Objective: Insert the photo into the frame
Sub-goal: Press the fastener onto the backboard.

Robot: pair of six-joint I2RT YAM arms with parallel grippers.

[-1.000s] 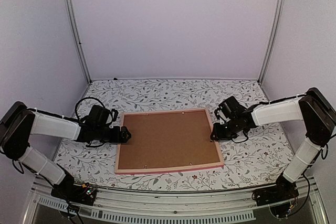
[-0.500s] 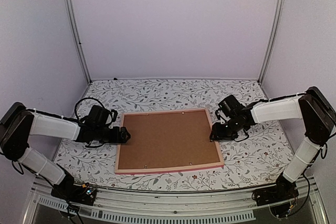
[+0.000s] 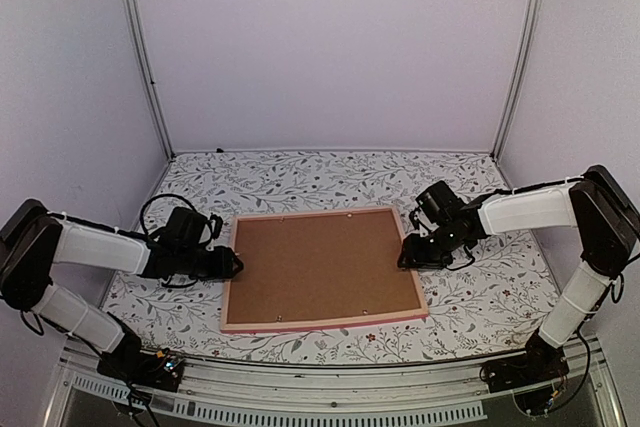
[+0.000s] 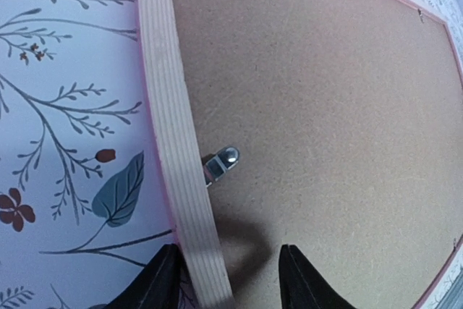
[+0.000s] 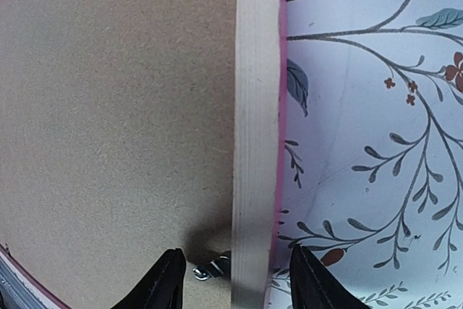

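Squeezing evenly is what we need: our left gripper [image 4: 228,269] and right gripper [image 5: 235,269] each sit spread over a side edge of the face-down frame [image 3: 322,319], near its clips [image 4: 221,161], and we see no photo.

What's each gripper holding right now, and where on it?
Nothing gripped, as far as shows. The left gripper and right gripper each straddle a side rail of the frame, jaws wider than the rail.

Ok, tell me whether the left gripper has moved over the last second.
Yes, slightly. In the top view the left gripper has slid along the left side of the frame, nearer its front corner. The frame itself has shifted slightly to the right.
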